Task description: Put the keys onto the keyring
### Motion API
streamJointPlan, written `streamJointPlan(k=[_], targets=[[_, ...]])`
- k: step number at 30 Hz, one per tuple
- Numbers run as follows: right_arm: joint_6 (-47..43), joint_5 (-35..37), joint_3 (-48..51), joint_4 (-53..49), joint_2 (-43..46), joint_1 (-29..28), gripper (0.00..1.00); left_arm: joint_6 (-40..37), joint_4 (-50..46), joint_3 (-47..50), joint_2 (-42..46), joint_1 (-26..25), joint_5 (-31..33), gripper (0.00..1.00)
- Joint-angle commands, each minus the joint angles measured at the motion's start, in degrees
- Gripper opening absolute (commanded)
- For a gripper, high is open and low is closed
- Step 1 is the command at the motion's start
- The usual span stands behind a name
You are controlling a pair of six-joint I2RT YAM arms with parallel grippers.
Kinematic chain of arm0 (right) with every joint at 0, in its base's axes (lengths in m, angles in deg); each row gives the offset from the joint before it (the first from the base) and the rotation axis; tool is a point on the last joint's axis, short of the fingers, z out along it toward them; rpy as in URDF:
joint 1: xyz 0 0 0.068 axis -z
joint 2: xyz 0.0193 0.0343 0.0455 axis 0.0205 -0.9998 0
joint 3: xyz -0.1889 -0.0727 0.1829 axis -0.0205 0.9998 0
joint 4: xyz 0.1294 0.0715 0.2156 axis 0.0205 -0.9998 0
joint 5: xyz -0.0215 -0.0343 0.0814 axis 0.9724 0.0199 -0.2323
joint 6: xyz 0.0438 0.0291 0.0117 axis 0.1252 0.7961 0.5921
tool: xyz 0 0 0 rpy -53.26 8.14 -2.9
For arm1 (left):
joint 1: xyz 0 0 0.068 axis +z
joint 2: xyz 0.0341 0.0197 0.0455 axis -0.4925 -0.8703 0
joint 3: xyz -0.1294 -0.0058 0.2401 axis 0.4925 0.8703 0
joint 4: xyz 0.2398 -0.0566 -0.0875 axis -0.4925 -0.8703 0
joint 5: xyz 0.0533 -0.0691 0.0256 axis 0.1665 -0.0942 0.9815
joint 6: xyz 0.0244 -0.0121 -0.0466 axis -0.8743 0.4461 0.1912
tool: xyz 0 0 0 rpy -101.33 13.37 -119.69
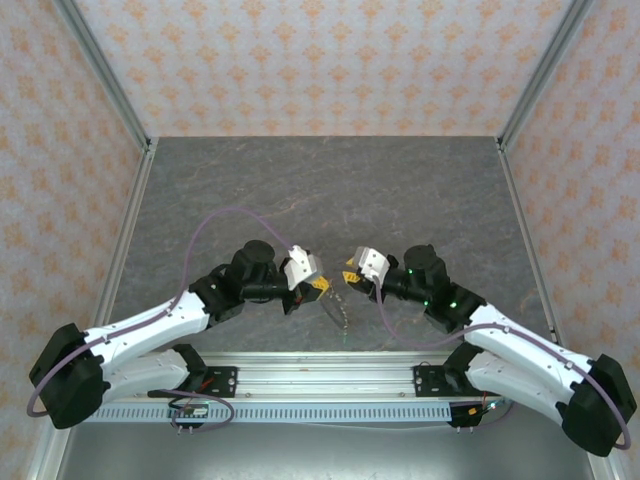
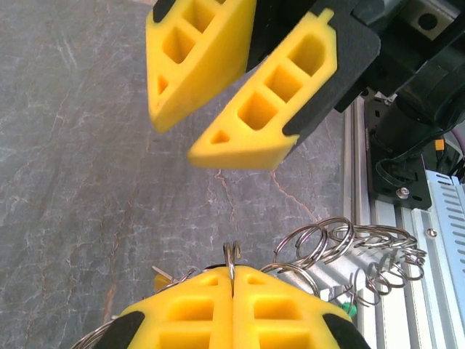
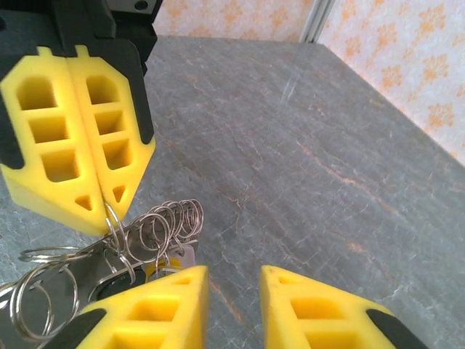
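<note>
Above the grey table (image 1: pixel 330 190), the left gripper (image 2: pixel 232 309), fingers pressed together, pinches one loop of the keyring (image 2: pixel 341 247). The right gripper (image 3: pixel 234 305) faces it, fingers spread and holding nothing. Threading seems not begun; next the right gripper must grip the loop at the left fingertips precisely.

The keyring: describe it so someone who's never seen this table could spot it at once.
Above the grey table, look beyond the front rail. The keyring is pinched in the shut yellow left tool: a string of linked silver wire rings, unlike the smooth purple cable.
</note>
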Motion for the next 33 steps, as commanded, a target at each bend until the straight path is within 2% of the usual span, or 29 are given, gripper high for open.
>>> streamJointPlan(k=[1,4,8,16,26,33], targets=[[-1.25,-2.85,-0.03,-1.94,1.23,0.16,0.21,-3.11,1.50,0.00,1.85,-0.48,-1.80,0.00],[-1.00,-6.54,-0.26,-2.22,-0.34,0.16,0.20,-3.75,1.18,-0.18,2.04,-0.49,-2.98,0.00],[-1.23,-7.77,-1.16,-2.93,-3.10,0.15,0.20,-4.32,-0.67,-1.28,1.71,-0.44,-4.29,0.00],[0.61,-15.91,-1.13,-1.22,-4.75,0.16,0.27,-4.04,-0.27,-1.29,1.60,-0.44,-4.45,0.00],[4.19,-16.97,-0.21,5.07,-5.99,0.16,0.27,-3.59,-0.65,-2.39,0.46,-0.43,-6.44,0.00],[3.62,-15.63,0.45,5.69,-7.34,0.16,0.18,-2.93,-0.17,-2.91,-0.16,-0.50,-7.41,0.00]])
